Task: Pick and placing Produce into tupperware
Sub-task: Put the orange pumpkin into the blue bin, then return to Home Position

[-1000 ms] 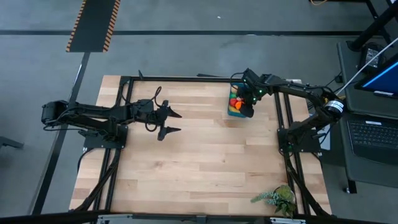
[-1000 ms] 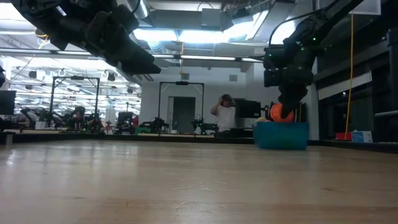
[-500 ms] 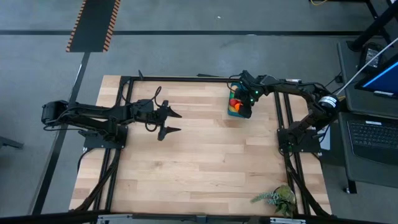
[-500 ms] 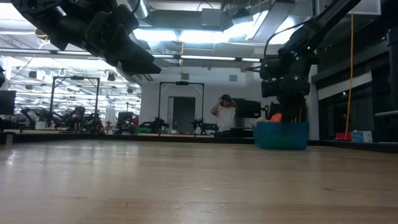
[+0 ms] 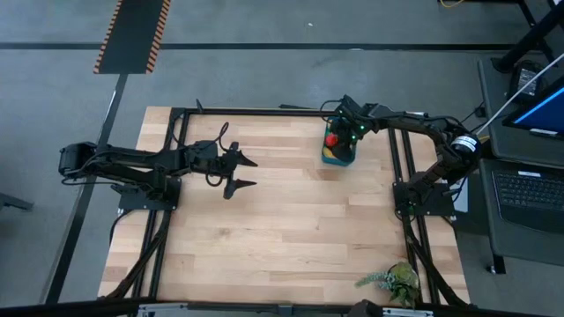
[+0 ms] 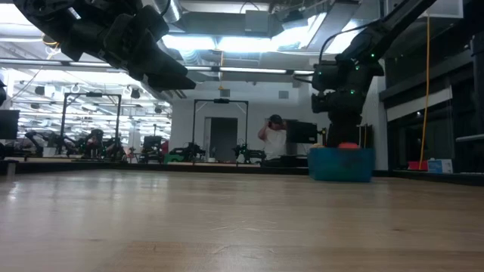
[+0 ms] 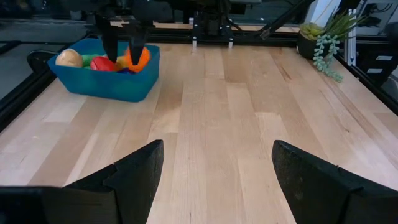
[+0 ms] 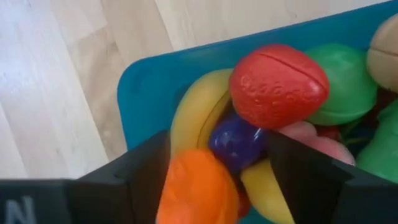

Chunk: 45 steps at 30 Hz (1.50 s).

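The blue tupperware (image 5: pixel 338 159) (image 6: pixel 342 165) (image 7: pixel 106 87) stands at the table's far right and holds produce: a red piece (image 8: pixel 278 84), a yellow banana (image 8: pixel 193 118), a purple piece (image 8: pixel 236 143), a green piece (image 8: pixel 348 81) and others. My right gripper (image 5: pixel 340 141) (image 8: pixel 221 165) points steeply down into it, fingers apart. An orange piece (image 8: pixel 196 186) (image 7: pixel 142 58) lies on the pile between them, close to one finger (image 8: pixel 146 171). My left gripper (image 5: pixel 245 173) (image 7: pixel 217 168) hangs open above the table's left middle, with nothing between its fingers. My right gripper comes from above with its fingers on either side of the orange piece (image 8: pixel 180 180), which rests on the banana and the purple piece. The piece lies close against one finger and clear of the other. Whether that finger touches it, I cannot tell.
A leafy green sprig (image 5: pixel 392 282) (image 7: pixel 329 37) lies at the table's near right corner. Bare wood spreads between the two arms. A black frame (image 5: pixel 264 112) runs along the far edge and sides. Beyond the table a person (image 6: pixel 271 140) stands in the room.
My right gripper has sunk toward the tupperware and shifted slightly toward the table's far edge. The orange piece, a second ago carried above the rim, has gone down with it and now sits among the produce at rim height.
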Each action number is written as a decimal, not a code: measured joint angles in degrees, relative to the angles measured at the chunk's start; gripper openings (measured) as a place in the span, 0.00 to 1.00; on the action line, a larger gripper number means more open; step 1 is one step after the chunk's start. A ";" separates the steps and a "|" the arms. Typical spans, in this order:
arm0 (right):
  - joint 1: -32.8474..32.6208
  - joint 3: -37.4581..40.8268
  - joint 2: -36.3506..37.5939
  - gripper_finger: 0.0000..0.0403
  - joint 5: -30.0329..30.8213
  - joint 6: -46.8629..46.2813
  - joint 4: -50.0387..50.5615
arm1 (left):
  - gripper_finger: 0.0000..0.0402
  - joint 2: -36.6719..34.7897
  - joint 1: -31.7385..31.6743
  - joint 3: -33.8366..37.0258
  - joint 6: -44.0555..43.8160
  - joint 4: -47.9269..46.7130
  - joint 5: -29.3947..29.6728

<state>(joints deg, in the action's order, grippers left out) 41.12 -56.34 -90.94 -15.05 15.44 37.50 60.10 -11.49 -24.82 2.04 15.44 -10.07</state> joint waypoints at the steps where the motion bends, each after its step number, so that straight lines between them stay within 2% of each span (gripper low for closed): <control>1: 0.00 0.00 0.00 0.65 0.00 0.02 0.08 | 0.73 0.00 0.02 0.00 0.02 0.00 -0.01; 7: -0.02 0.00 0.00 0.73 0.00 1.18 0.39 | 0.73 0.00 0.00 0.00 0.08 0.00 0.01; 16: 0.63 0.00 0.35 0.74 0.39 1.57 2.69 | 0.73 0.00 0.00 0.00 2.61 1.41 0.11; 20: 1.45 0.00 4.26 0.74 0.42 1.55 2.56 | 0.73 -1.60 0.00 0.00 2.60 1.42 0.12; 24: 1.53 0.00 11.47 0.74 -0.15 1.19 2.62 | 0.73 -5.86 -0.02 0.00 2.60 1.08 0.68; 28: 1.00 1.51 20.22 0.74 -6.49 0.16 1.29 | 0.73 -12.75 -0.02 -0.04 2.67 -3.93 3.28; 32: 0.71 6.48 30.07 0.74 -10.82 -0.24 -1.73 | 0.73 -21.03 -0.02 -0.02 2.58 -10.69 6.98; 36: 0.76 12.29 40.25 0.74 -13.46 -2.03 -6.33 | 0.73 -29.80 -0.02 -0.02 1.33 -13.89 8.07; 42: 0.72 19.74 54.79 0.74 -24.38 -5.60 -13.19 | 0.73 -41.16 -0.02 -0.02 -0.65 -20.14 8.12; 45: 0.63 24.92 61.36 0.74 -27.59 -7.52 -18.11 | 0.73 -45.19 0.00 2.33 -2.05 -20.77 8.13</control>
<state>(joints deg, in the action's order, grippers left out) 41.76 -31.42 -29.57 -42.64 7.93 19.38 14.90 -11.49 -22.48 -0.01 -5.33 -1.94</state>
